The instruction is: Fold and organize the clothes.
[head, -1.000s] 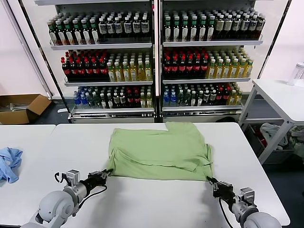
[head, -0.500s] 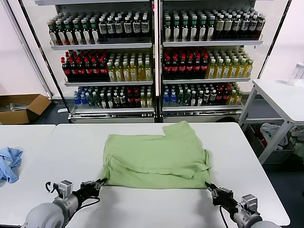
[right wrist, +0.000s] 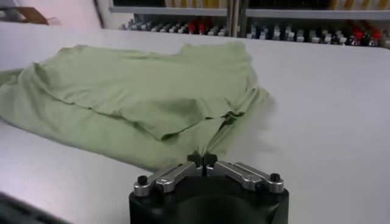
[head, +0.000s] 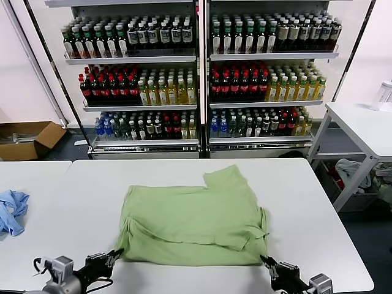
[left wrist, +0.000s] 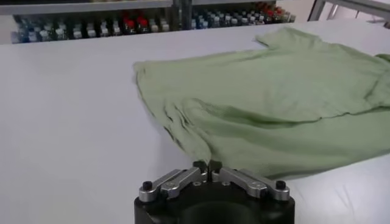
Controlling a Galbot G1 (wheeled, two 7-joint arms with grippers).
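A light green shirt point(head: 193, 217) lies plain side up on the white table point(head: 318, 202), one sleeve pointing to the far side and its near part folded over itself. My left gripper point(head: 116, 252) is shut on the shirt's near left corner. My right gripper point(head: 264, 260) is starting to open at the near right corner. In the left wrist view the fingers meet point(left wrist: 208, 165) on the hem of the shirt point(left wrist: 274, 103). In the right wrist view the gripper point(right wrist: 202, 158) is at the edge of the shirt point(right wrist: 134, 85). Collar and print are hidden.
A blue cloth point(head: 11, 209) lies at the left table edge. Shelves of bottled drinks point(head: 196, 73) stand behind the table. A cardboard box point(head: 27, 138) sits on the floor far left. A second white table point(head: 361, 125) stands to the right.
Both grippers have drawn back toward the table's near edge, dragging the shirt nearer and a little to the left. The left has closed further on its corner, and the right has begun to open.
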